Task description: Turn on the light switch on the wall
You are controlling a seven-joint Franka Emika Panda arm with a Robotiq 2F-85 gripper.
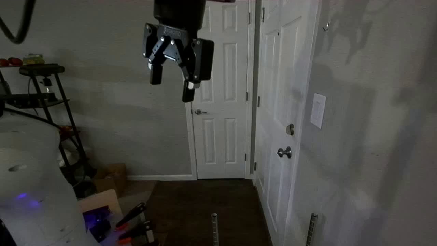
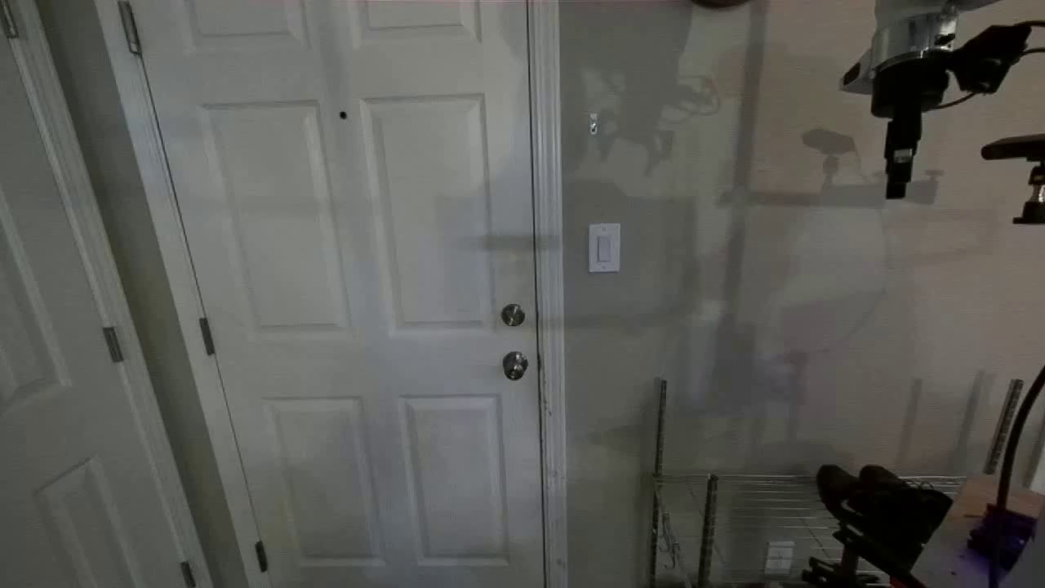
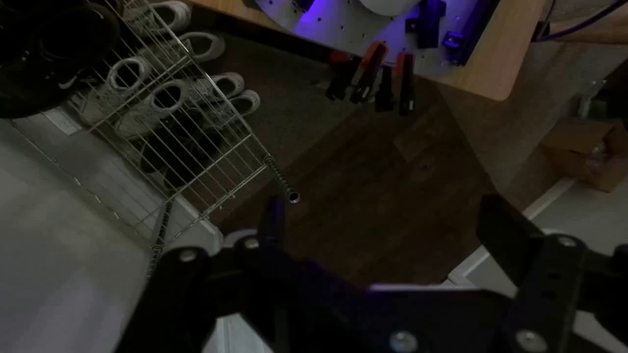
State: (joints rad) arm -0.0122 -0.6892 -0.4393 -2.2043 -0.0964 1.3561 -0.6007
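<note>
The light switch [image 1: 318,111] is a white upright plate on the grey-white wall [image 1: 355,143], right of the door frame. It also shows in an exterior view [image 2: 604,248], with a rocker at its centre; I cannot tell its position. It is not visible in the wrist view. My gripper [image 1: 172,88] points down in the air, fingers apart with nothing between them. In an exterior view the gripper [image 2: 896,184] is higher than the switch and far to its right, apart from it. In the wrist view the open fingers [image 3: 382,203] hang over the dark floor.
A white panelled door [image 2: 375,359] with a round knob [image 2: 515,365] and deadbolt stands left of the switch. A small hook [image 2: 593,123] is above the switch. A wire rack [image 3: 196,162] with shoes and upright posts stands below by the wall. Clamps [image 3: 373,73] sit at the table edge.
</note>
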